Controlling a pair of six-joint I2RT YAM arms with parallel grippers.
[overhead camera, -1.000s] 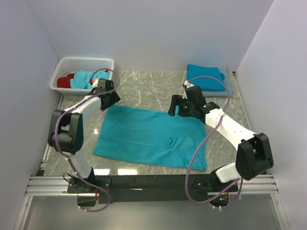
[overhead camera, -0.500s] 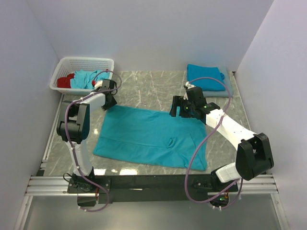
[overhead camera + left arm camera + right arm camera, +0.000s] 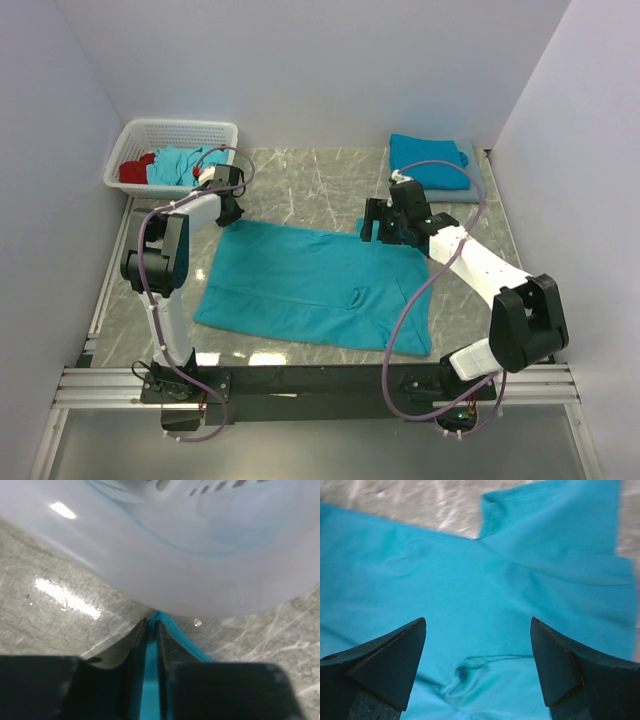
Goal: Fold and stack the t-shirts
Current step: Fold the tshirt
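Observation:
A teal t-shirt [image 3: 310, 285] lies spread flat in the middle of the marble table. My left gripper [image 3: 229, 213] is down at its far left corner. In the left wrist view the jaws [image 3: 151, 626] are shut on that corner, with a strip of teal cloth [image 3: 148, 680] between them. My right gripper [image 3: 375, 232] hovers over the shirt's far right part. It stands open, and its fingertips [image 3: 400, 655] straddle a small wrinkle in the shirt [image 3: 470, 580] without touching. A second teal t-shirt [image 3: 428, 160] lies folded at the back right.
A white lattice basket [image 3: 180, 124] at the back left holds a red garment [image 3: 137, 168] and teal cloth [image 3: 175, 163]. Its wall [image 3: 200, 555] looms close ahead of my left gripper. The folded shirt rests on a grey pad [image 3: 478, 185]. White walls enclose the table.
My left gripper has closed on the shirt's far left corner, and the left arm has come down. My right gripper has shifted slightly to the right and stayed open.

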